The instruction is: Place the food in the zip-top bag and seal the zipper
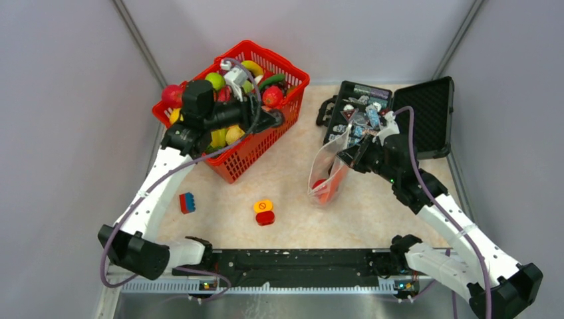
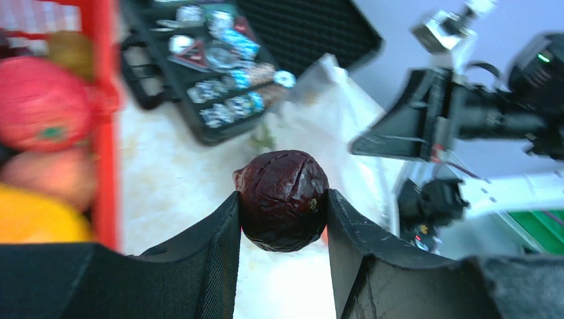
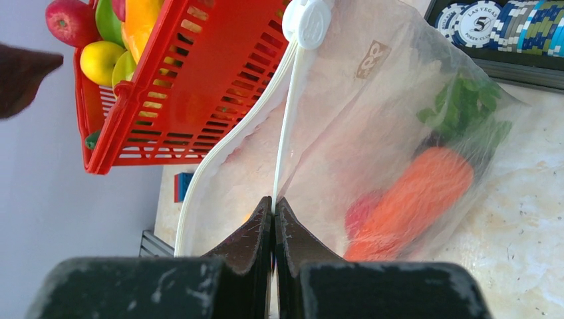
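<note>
Broadly, the pale speckled bench (image 1: 286,189) carries a red basket (image 1: 246,163) at the left rear, heaped with glossy toy food (image 1: 214,81) in red, yellow and green. An open black case (image 1: 429,109) sits at the right rear. Between them, just in front of the case, the zip-top bag (image 1: 326,166) stands upright. It is clear and crinkly, its mouth agape, with a small printed logo too faint to read. Its zipper (image 3: 284,126) runs as whitish strips from a round white slider (image 3: 307,21) down into the right jaws, which are clenched on the bag's mouth edge. Inside the bag lie an orange carrot (image 3: 416,196) with green leaves and a red piece (image 3: 362,211). The left jaws, by the basket's right side, grasp a dark purple fruit (image 2: 282,199), round and creased. An orange-and-red button block (image 1: 264,212) and a blue-and-red brick (image 1: 187,202) lie on the near bench, apart from the bag. Poker chips (image 3: 480,16) in the case read "LAS VEGAS" and "5".
</note>
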Available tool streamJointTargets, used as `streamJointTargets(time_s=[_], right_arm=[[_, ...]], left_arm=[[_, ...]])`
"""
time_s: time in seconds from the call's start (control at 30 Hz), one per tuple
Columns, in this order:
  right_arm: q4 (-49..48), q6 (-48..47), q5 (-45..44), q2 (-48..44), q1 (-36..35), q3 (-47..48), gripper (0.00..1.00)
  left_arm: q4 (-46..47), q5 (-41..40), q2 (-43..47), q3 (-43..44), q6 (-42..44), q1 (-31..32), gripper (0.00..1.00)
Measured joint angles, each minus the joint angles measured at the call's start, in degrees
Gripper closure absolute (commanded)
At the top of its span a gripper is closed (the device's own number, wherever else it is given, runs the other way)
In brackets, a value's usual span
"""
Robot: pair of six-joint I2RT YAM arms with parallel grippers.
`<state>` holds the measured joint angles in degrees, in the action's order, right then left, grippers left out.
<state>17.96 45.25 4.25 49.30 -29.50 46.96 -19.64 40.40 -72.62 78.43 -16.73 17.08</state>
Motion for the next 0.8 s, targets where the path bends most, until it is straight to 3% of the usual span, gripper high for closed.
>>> streamJointTargets(time_s=[0.23,0.47,0.8], right_arm=[[-0.5,0.1,0.2,0.3,0.0,0.0,1.00],[-0.6,0.4,0.2,0.3,0.0,0.0,1.00],[-0.6,0.4,0.2,0.4,0.0,0.0,1.00]], left_arm=[[3.4,4.9,-0.8,-0.4,-0.1,11.7,0.66],[7.6,7.3,-4.7,-3.1,-1.4,16.7,0.65],[6.8,6.9,-10.6,-2.8,0.2,23.6,0.64]])
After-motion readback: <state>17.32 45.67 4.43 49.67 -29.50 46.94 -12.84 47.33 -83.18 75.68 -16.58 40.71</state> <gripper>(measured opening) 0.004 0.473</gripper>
